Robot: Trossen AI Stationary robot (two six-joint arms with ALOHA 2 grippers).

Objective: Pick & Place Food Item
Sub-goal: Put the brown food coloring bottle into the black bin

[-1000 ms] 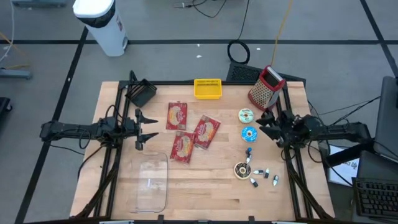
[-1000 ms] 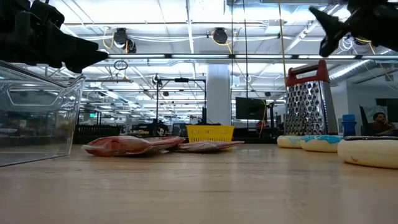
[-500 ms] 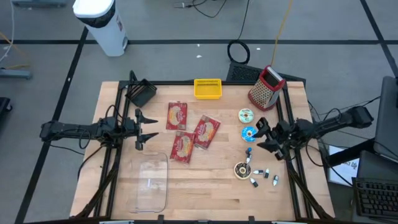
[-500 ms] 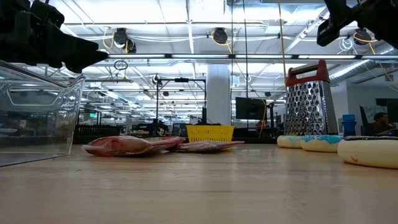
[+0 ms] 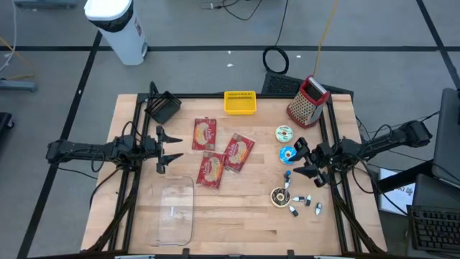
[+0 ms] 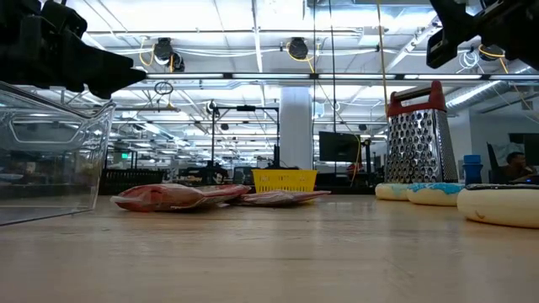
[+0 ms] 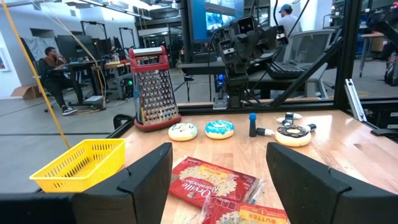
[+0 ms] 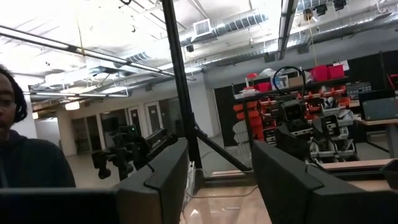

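Three red food packets (image 5: 205,133) (image 5: 239,151) (image 5: 210,170) lie flat in the middle of the table. At the right lie three doughnuts: a white one (image 5: 284,133), a blue one (image 5: 288,155) and a dark one (image 5: 279,196). My left gripper (image 5: 177,147) hovers open at the table's left, pointing level at the packets (image 7: 214,180). My right gripper (image 5: 297,160) hovers open at the table's right, beside the blue doughnut and above it, tipped upward; its wrist view shows the room and a strip of table top between its fingers (image 8: 286,180).
A clear plastic container (image 5: 176,211) stands at the near left. A yellow basket (image 5: 240,101), a red-topped grater (image 5: 307,101) and a black holder (image 5: 164,108) stand along the far edge. Several small blue and white pieces (image 5: 305,203) lie near the dark doughnut.
My right gripper has swung toward the table's near edge and a little toward the middle, next to the blue doughnut. It has tipped upward, staying open.
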